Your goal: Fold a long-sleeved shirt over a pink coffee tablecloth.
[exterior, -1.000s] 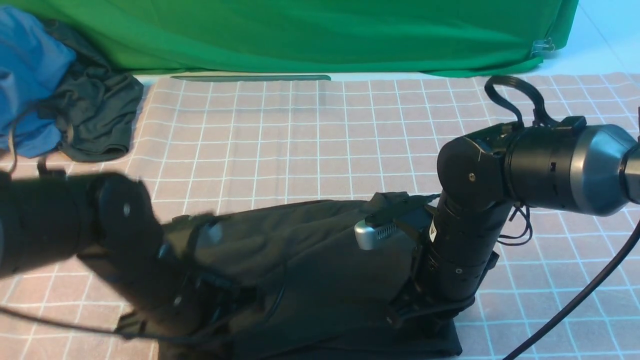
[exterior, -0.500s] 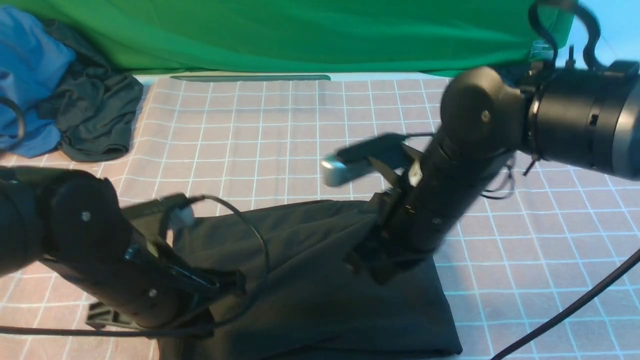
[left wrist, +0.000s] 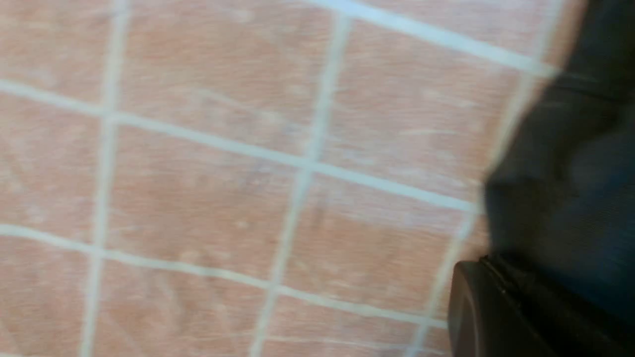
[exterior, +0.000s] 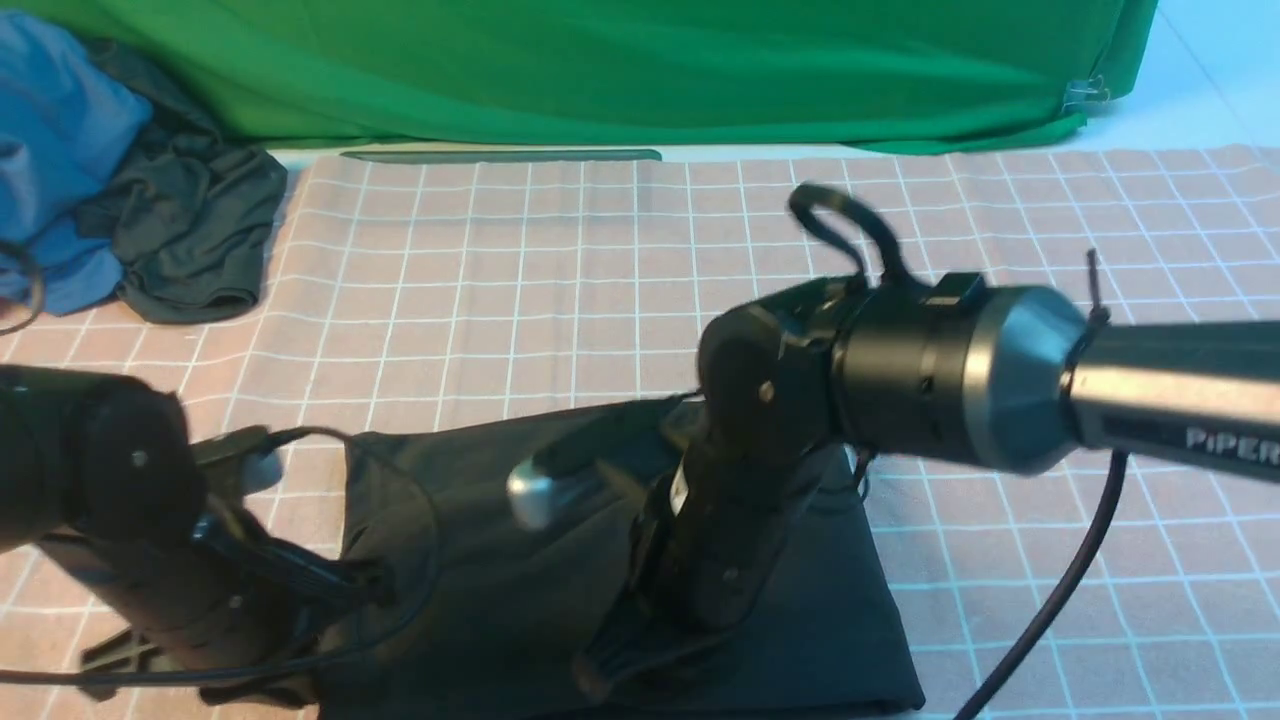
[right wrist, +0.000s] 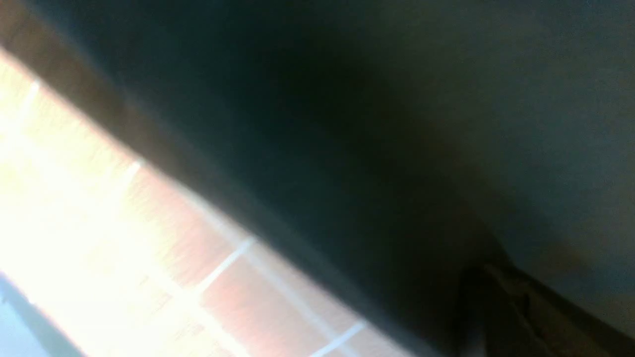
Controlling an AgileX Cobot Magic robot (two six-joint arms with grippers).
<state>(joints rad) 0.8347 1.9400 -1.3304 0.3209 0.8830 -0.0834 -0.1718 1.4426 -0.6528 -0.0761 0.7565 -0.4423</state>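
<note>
Front view: long-sleeved shirt (exterior: 520, 560) lying as a dark folded bundle on the pink coffee tablecloth (exterior: 560, 280), at the near middle of the cloth. Left gripper (exterior: 130, 665) low at the left edge of the shirt, on the tablecloth side, blurred; fingers pressed together, nothing seen between them. Right gripper (exterior: 610, 670) pointing down onto the shirt near its front middle, tip dark against the dark fabric; fingers together, and not possible to say whether any fabric is pinched. Right arm (exterior: 1000, 380) reaching in from the right, above the shirt. At the far left corner, blue garment (exterior: 60, 160) with dark grey-green garment (exterior: 190, 230) just beside it, partly off the tablecloth. Green backdrop cloth (exterior: 620, 70) hanging behind.

Left wrist view: mostly pink squares with white lines (left wrist: 223, 173), blurred. Shirt edge (left wrist: 570, 163) at one side, resting on the tablecloth. Part of a black finger (left wrist: 496, 312) in the corner, touching or just beside the dark fabric.

Right wrist view: very close and blurred. Shirt (right wrist: 397, 124) filling most of the picture, tablecloth (right wrist: 149, 238) bright in one corner. Dark finger (right wrist: 511, 312) against the fabric.
</note>
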